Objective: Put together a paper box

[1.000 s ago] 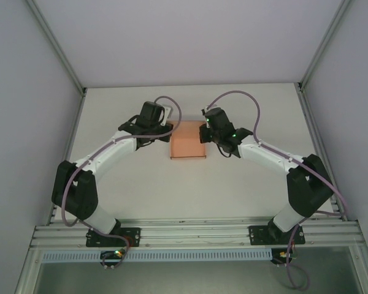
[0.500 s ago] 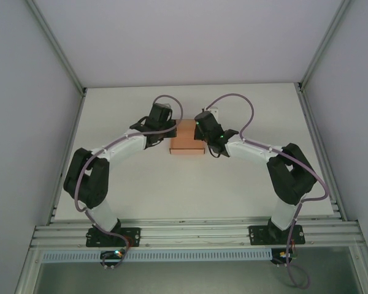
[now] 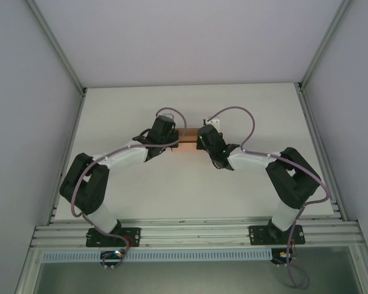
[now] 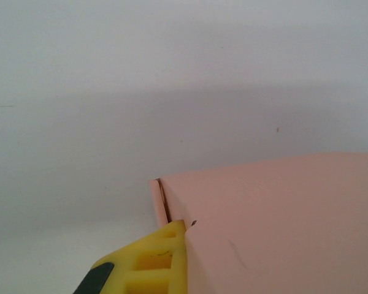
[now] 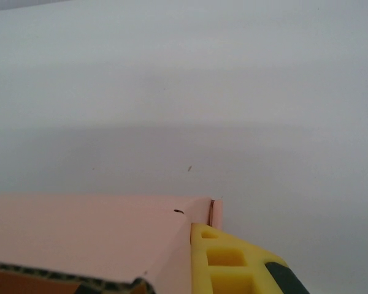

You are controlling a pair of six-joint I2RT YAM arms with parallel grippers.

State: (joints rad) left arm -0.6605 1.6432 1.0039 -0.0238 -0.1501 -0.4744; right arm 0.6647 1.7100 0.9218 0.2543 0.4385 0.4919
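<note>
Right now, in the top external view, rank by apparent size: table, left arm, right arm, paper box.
Largest: table.
Next: left arm and right arm, which look alike, so not ranked.
Smallest: paper box, partly hidden between the arms.

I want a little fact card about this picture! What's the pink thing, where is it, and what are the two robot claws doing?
thing: paper box, salmon-pink cardboard
where: middle of the white table, between the two grippers
how it looks from above: a thin pink strip
left gripper: shut on the box's left end, yellow finger against its wall
right gripper: shut on the box's right end, yellow finger against its wall
</note>
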